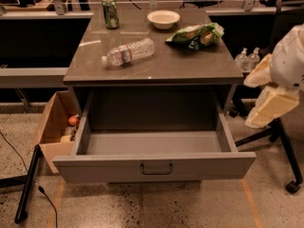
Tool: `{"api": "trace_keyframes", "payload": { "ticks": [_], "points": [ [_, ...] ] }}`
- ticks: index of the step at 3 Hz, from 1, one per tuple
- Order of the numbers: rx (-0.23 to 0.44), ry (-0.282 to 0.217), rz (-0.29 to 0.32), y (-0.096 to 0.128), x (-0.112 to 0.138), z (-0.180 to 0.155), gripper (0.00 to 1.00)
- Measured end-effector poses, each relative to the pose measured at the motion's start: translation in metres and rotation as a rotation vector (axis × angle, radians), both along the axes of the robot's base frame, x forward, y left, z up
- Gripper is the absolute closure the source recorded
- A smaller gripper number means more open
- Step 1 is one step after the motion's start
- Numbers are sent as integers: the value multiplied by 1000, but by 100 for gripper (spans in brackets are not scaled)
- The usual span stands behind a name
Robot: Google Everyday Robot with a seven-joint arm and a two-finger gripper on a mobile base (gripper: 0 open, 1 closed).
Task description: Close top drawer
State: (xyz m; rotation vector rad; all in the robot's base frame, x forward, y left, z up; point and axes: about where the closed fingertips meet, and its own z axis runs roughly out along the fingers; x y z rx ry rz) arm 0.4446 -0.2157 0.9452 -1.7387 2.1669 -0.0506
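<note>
The top drawer is a wide grey drawer pulled far out from the cabinet toward me. Its inside is bare. A dark loop handle sits at the centre of its front panel. My gripper is at the right edge of the view, at the end of the white and cream arm. It hangs beside the cabinet's right side above the height of the drawer, apart from the drawer and the handle.
The countertop holds a green can, a white bowl, a green chip bag and a water bottle on its side. A cardboard box stands left of the drawer, a chair base right.
</note>
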Motion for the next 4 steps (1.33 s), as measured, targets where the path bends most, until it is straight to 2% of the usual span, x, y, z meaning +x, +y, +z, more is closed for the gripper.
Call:
{"api": "trace_keyframes", "payload": {
  "ticks": [2, 3, 4],
  "points": [
    [93, -18, 138, 1, 10, -109, 85],
    [122, -10, 187, -1, 4, -150, 100],
    [161, -18, 199, -1, -4, -184, 100]
  ]
}}
